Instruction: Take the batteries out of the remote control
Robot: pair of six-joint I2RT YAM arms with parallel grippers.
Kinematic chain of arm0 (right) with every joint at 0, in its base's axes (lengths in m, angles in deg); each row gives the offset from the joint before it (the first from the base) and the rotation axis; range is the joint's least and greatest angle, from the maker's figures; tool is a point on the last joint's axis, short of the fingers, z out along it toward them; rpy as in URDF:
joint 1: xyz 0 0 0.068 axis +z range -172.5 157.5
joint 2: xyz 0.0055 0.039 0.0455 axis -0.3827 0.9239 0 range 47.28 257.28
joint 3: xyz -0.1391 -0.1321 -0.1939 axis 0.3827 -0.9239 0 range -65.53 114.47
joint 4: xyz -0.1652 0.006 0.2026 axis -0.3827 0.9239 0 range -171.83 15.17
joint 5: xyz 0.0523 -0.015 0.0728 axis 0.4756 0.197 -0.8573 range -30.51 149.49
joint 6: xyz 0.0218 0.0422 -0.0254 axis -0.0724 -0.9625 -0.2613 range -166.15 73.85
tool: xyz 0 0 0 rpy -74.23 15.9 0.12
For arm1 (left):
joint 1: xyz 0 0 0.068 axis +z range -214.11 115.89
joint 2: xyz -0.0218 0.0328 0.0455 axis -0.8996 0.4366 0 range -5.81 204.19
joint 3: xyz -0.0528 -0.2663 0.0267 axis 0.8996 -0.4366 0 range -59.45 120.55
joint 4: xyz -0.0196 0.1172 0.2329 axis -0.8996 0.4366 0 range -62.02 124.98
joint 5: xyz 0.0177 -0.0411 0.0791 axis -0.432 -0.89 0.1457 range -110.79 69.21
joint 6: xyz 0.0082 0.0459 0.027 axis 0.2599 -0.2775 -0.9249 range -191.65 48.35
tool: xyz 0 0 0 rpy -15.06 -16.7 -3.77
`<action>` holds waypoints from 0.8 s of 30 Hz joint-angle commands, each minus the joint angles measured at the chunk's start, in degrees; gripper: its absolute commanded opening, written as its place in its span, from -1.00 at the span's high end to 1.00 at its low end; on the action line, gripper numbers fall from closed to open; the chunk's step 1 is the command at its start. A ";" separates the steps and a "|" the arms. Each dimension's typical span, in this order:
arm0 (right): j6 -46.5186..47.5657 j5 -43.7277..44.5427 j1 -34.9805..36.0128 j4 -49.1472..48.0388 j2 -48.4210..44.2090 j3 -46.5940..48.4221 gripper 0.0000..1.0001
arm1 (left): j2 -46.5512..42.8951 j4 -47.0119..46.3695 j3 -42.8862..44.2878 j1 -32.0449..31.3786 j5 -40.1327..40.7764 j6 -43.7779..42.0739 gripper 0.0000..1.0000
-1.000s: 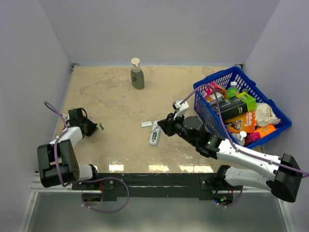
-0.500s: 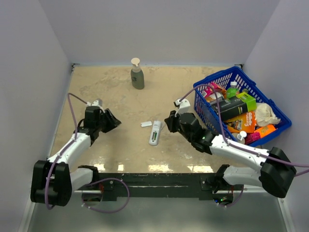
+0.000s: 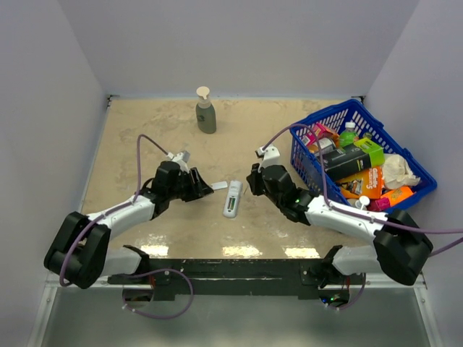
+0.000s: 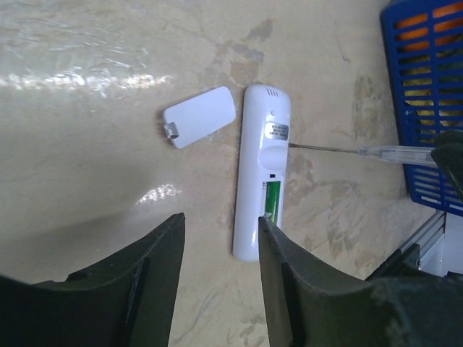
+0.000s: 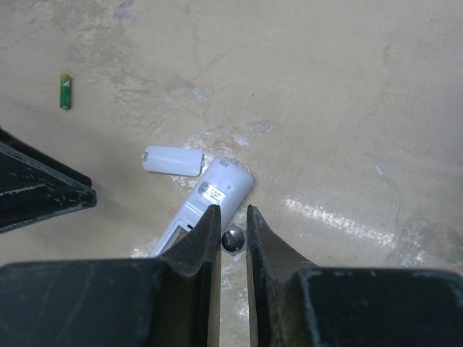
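Left wrist cam: remote control (image 4: 259, 166) shows only a sliver of green battery (image 4: 270, 200) in its recess, and how many sit inside can't be told. Thin stick (image 4: 340, 150) runs into a dark blur at the right edge, its held end hidden. Blue basket (image 4: 423, 87) is cropped there too.
Right wrist cam: right gripper (image 5: 230, 217) fingers cover the remote's near half and the recess. Stick shows end-on only. Sticker (image 5: 215, 191) text unreadable, loose battery (image 5: 65, 91) markings too small.
Top cam: stick and recess contents too small to resolve.
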 commanded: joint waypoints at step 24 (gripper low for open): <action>-2.39 -10.02 -0.26 3.23 -8.82 -0.91 1.00 | 12.21 -12.46 2.19 -15.15 2.48 5.32 0.06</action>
